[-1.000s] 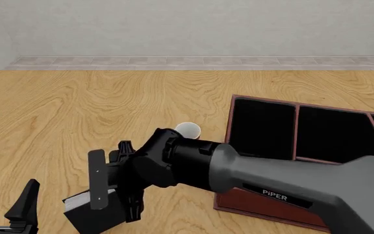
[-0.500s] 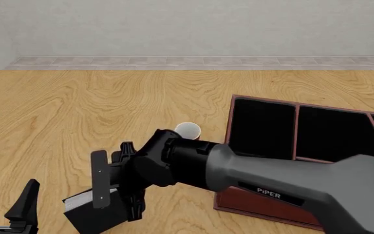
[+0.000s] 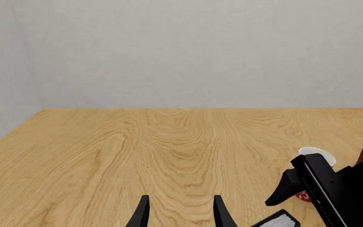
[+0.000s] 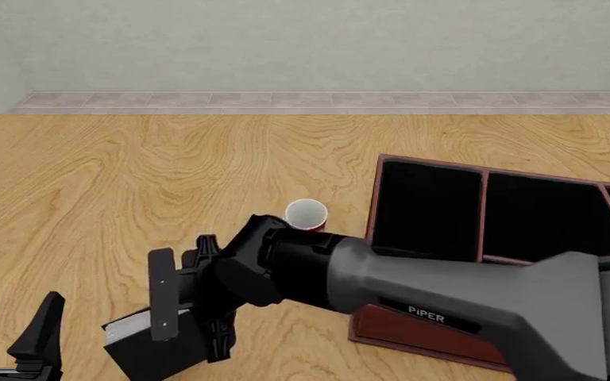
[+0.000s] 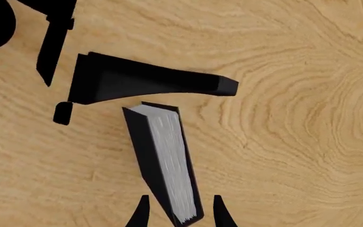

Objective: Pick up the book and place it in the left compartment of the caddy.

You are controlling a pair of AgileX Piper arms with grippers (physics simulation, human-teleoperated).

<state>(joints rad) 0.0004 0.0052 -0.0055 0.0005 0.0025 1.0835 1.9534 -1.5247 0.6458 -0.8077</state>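
The black book with white page edges stands on edge on the table near the front left; in the right wrist view the book runs down between my fingertips. My right gripper is open, its fingers on either side of the book without closing on it. The dark red caddy sits at the right, its left compartment black inside. My left gripper stands open near the front left corner, holding nothing.
A red can with a white top stands just left of the caddy, behind the right arm. The left gripper's fingers lie close beyond the book. The right gripper shows in the left wrist view.
The right arm's wrist has sunk a little, so the can's white top now shows in full. The gripper and book have stayed almost where they were. The left arm is still.
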